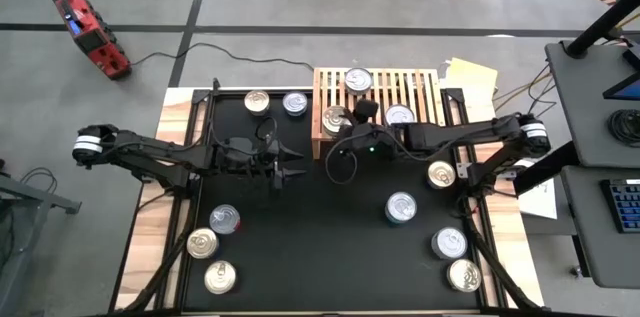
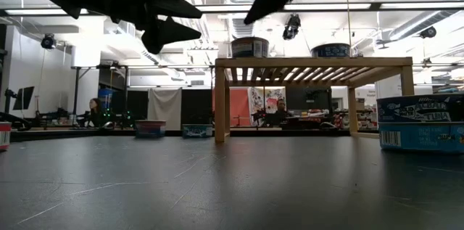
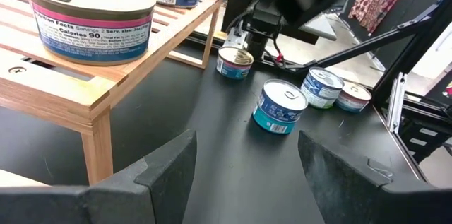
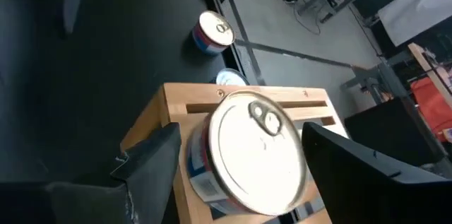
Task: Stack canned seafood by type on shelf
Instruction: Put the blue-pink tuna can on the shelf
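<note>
A light-wood shelf (image 1: 378, 92) stands at the far middle of a black mat (image 1: 330, 247) on the desk (image 1: 150, 247). Three tins sit on its slatted top: one at the far edge (image 1: 358, 79), one at the right (image 1: 400, 115), and one at the near left corner (image 1: 336, 119). The right pincer (image 4: 240, 157) straddles that corner tin, its fingers (image 4: 152, 157) open on either side, not visibly gripping. The left pincer (image 1: 292, 171) hovers empty above the mat, just left of the shelf, fingers parted. Other tins lie scattered: two on the far left (image 1: 257, 102), three near left (image 1: 201, 244), and four on the right (image 1: 401, 207).
</note>
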You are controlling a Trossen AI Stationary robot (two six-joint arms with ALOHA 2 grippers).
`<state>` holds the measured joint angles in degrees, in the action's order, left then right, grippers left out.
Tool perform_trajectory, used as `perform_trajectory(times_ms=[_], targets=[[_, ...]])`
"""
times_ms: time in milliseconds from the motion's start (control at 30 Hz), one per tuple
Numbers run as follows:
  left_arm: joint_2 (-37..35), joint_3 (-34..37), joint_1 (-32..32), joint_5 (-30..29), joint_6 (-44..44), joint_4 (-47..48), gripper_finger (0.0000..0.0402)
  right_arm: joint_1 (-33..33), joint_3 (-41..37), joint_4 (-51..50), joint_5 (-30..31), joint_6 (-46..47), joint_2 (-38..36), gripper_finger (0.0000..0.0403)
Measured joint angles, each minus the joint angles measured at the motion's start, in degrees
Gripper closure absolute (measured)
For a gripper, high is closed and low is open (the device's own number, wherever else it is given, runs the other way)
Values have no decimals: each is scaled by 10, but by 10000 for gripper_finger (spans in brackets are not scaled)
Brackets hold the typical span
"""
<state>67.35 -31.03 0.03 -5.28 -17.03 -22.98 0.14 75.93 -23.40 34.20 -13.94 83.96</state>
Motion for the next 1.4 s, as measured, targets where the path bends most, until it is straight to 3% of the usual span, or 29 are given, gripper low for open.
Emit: perform_trajectory(times_ms=[200, 333, 567, 800, 1400], targets=[[0, 0, 0, 0, 0, 0, 169, 0, 27, -66, -9, 41, -24, 151], [0, 0, 0, 0, 0, 3, 169, 0, 27, -101, -57, 75, -44, 186], [0, 0, 0, 0, 2, 4, 169, 0, 26, -167, -143, 119, -57, 279], [0, 0, 0, -1, 2, 5, 169, 0, 15, -180, -161, 115, -52, 383], [0, 0, 0, -1, 0, 5, 169, -61, -1, -145, -162, 91, -17, 390]])
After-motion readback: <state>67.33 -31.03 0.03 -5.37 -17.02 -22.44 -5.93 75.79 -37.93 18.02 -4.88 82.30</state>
